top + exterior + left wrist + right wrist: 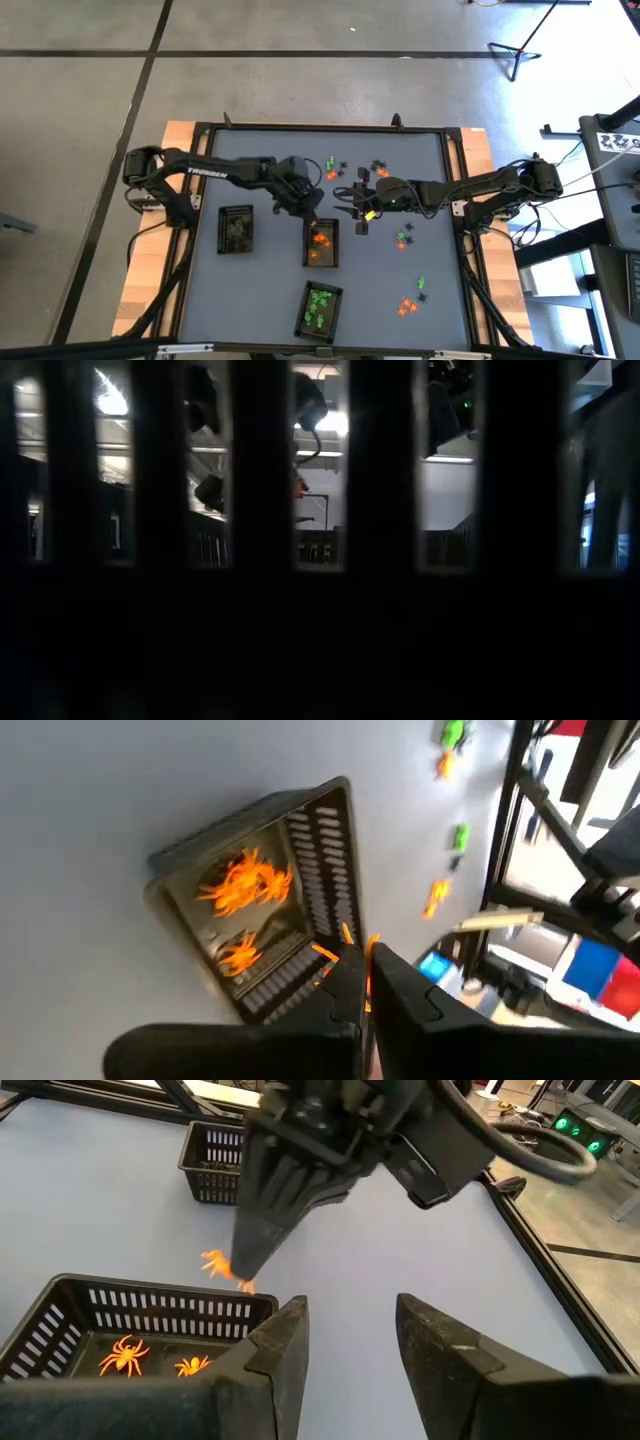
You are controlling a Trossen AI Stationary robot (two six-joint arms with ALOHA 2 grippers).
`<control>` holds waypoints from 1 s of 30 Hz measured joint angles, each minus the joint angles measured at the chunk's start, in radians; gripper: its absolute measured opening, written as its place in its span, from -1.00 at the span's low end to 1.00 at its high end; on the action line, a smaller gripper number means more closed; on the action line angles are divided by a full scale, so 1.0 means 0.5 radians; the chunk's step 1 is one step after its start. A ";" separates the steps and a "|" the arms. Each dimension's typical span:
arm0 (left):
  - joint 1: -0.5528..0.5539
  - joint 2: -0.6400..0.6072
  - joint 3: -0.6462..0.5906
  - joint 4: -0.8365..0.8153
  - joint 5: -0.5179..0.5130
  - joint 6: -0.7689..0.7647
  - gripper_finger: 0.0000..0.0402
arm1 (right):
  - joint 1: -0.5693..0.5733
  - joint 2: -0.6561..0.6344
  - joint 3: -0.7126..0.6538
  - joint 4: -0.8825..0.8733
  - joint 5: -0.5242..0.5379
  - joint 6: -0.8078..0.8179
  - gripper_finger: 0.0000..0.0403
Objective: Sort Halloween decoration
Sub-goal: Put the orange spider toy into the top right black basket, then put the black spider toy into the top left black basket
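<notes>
While your left gripper (240, 1270) hangs just over the middle tray (321, 244), its fingers are pinched shut on one orange spider (215, 1263). From the right wrist view you can see the spider sticking out sideways from the fingertips, legs splayed, right above the tray's far wall. In the left wrist view only a few thin orange legs show beside the closed fingers (345, 990), so you can't tell which way its body runs.

Your right gripper (350, 1325) sits near the worktop's centre, just beside the same tray, jaws parted with nothing between them.

That middle tray is a small dark plastic basket, rectangular, with slotted walls; orange spiders (243, 885) lie flat in it, legs spread. You have two more trays like it: one with green pieces (319, 305) near the front edge, and one toward the left edge (236, 228) whose dark contents you can't make out.

Loose trinkets still lie on the smooth grey worktop (270, 300): a green-and-orange cluster (331, 168) toward the back edge, black ones (379, 164) beside it, green ones (402, 238) right of centre, and orange and green bits (410, 302) toward the front right corner. All are too small for you to read a long axis.

Dark vertical bars block most of the low view.
</notes>
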 joint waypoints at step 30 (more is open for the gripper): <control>-0.199 -0.001 0.000 0.020 -0.287 -0.418 -0.34 | 0.000 0.000 0.000 0.000 -0.001 0.000 -0.26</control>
